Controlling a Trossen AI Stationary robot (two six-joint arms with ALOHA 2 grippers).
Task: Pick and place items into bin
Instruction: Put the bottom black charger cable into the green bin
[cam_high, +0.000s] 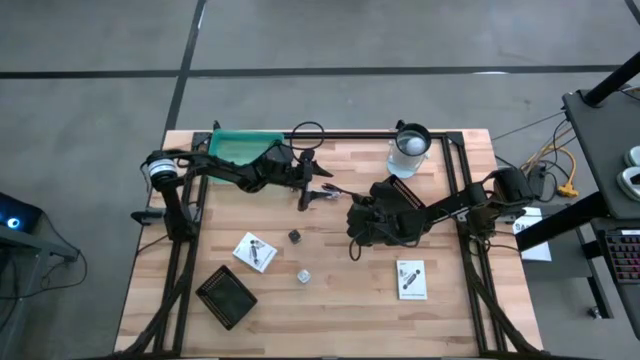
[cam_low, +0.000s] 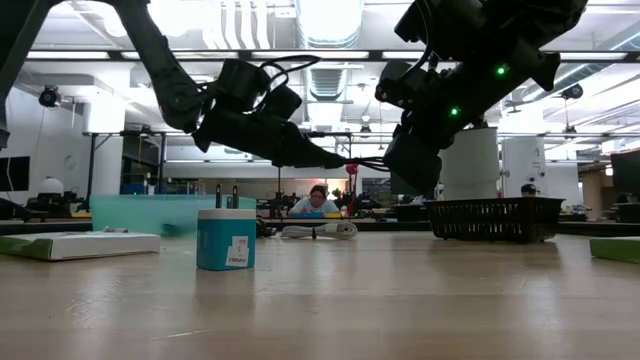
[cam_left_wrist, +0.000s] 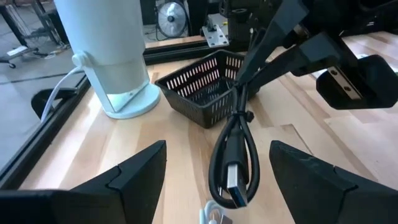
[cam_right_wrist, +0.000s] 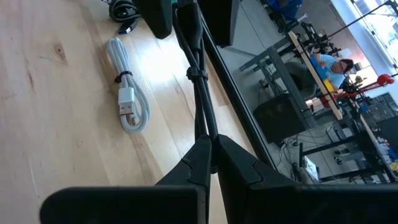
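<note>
Hanging from the closed right gripper (cam_right_wrist: 208, 152) (between left fingers (cam_left_wrist: 134, 171)): black cable (cam_left_wrist: 233, 155).

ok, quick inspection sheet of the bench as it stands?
Surface: wooden table, no spills seen.
Job's things: white packets and cubes lying loose; green bin at the back.
Clutter: cup with white ball; black mesh basket.
Grippers: right gripper shut on black cable, lifted; left gripper open around its hanging loop.
Cables: white cable on the table; loose wires off the right edge.
Surroundings: person seated behind the table.
</note>
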